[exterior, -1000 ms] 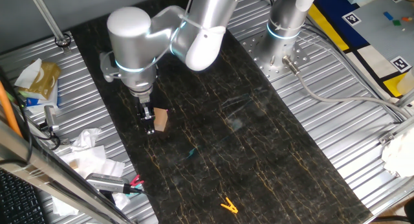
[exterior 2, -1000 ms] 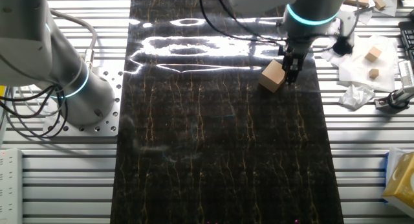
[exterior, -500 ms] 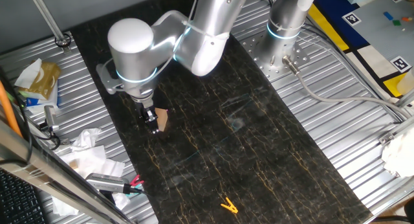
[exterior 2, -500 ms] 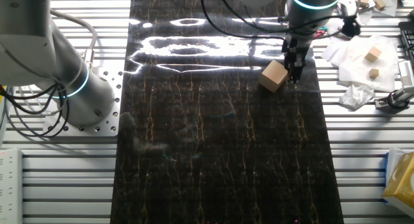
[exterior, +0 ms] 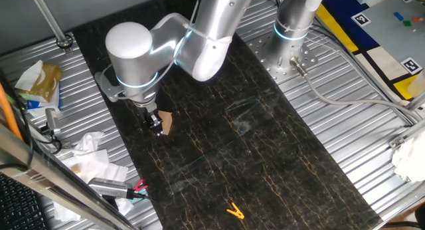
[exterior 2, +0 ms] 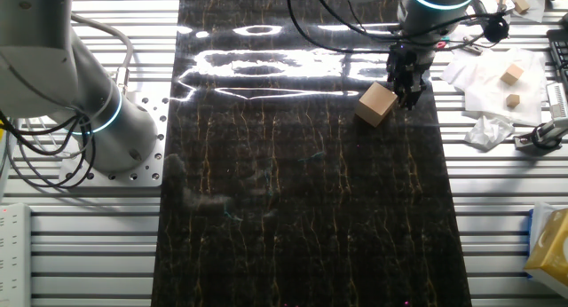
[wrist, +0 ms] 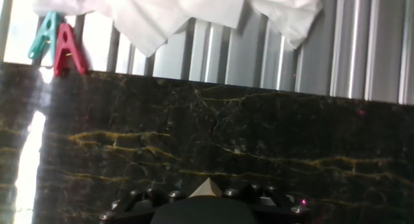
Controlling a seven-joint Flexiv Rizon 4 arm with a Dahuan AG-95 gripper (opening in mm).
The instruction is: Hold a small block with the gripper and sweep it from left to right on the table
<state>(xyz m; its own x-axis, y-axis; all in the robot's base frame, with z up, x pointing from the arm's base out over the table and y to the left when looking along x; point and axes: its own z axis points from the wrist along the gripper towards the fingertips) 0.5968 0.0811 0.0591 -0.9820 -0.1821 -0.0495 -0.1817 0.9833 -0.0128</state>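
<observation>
Bright overhead light; white glare streaks on table (exterior 2: 266,63); hand view soft, overexposed left edge.

Small block (exterior: 165,122): near face is being covered by the claw (exterior: 156,125) in one fixed view; only a pale corner tip (wrist: 206,188) is showing in the hand view, the rest lying behind the dark claw body.
Claw: whether its fingers are gripping the block is not showing; the gap is too small to read in the other fixed view (exterior 2: 408,87).
White tissue (wrist: 174,10): being cut off by the top edge.
Table (exterior 2: 302,209): running past the bottom edge.
</observation>
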